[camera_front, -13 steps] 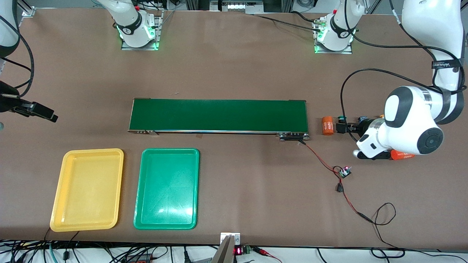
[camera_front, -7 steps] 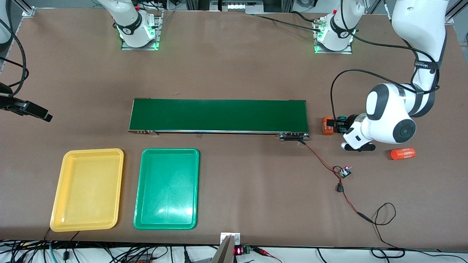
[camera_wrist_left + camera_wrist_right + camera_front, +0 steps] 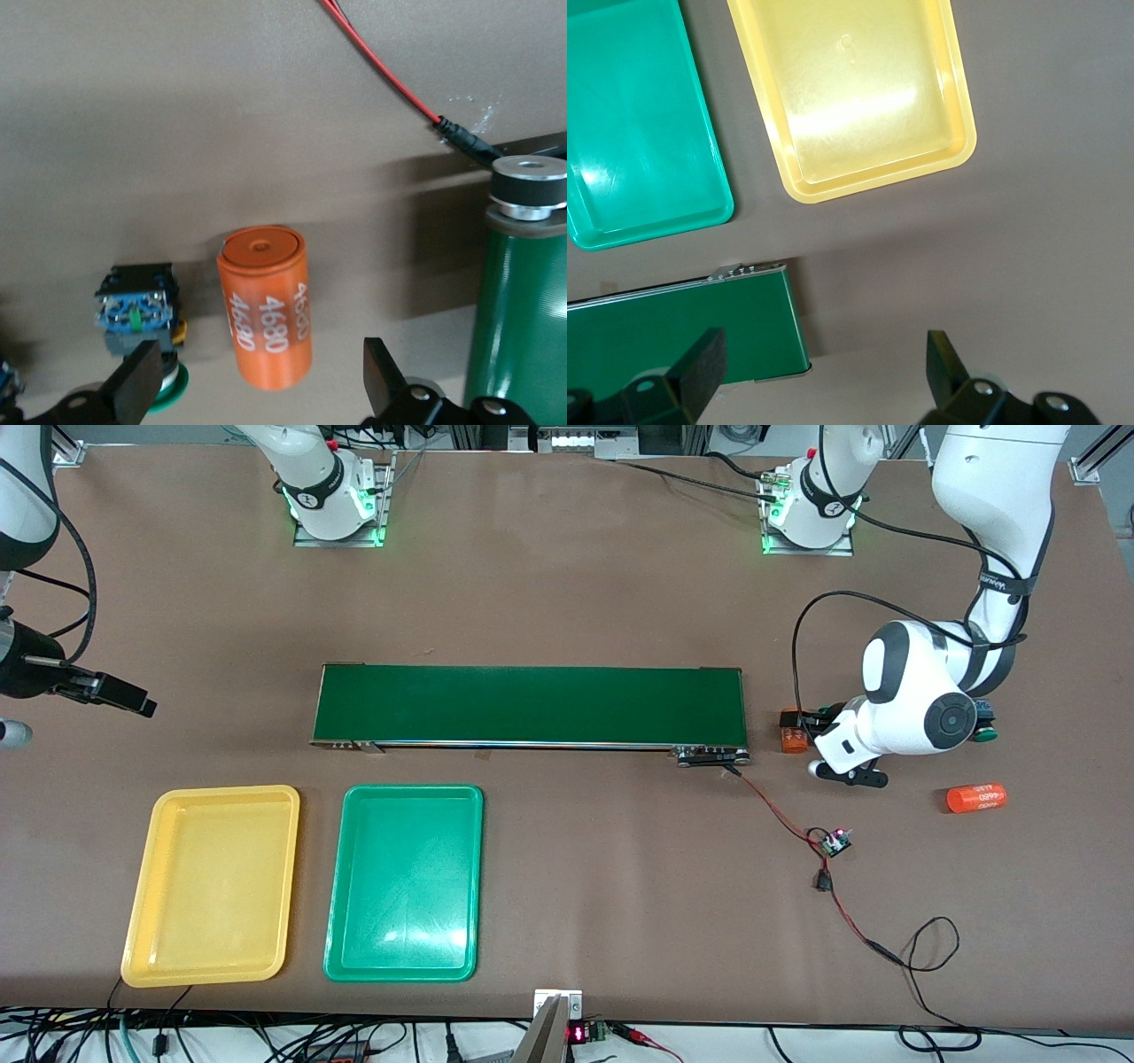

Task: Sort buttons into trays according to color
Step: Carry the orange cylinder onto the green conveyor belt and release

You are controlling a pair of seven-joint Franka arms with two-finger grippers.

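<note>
My left gripper [image 3: 802,726] is open and hangs low over an orange cylinder printed "4680" [image 3: 266,319], just off the conveyor's end toward the left arm's end of the table. The cylinder lies between the open fingers [image 3: 137,381]. A green-capped button [image 3: 135,310] with a black-and-blue body lies beside the cylinder, close to one finger; it shows in the front view too [image 3: 829,710]. A second green button [image 3: 982,731] peeks out by the left wrist. No yellow button shows. The yellow tray [image 3: 146,850] and the green tray [image 3: 341,886] stand empty. My right gripper [image 3: 133,701] waits open over bare table.
The long dark-green conveyor belt [image 3: 532,704] crosses the middle, its roller [image 3: 523,292] close to my left gripper. A second orange cylinder [image 3: 976,797] lies nearer the front camera. A small circuit board [image 3: 835,841] with red wires [image 3: 381,71] lies near the conveyor's end.
My left arm swung toward the conveyor, bringing its gripper from past the cylinder to right over it. That uncovered a green button and the second cylinder. The right gripper shifted only slightly.
</note>
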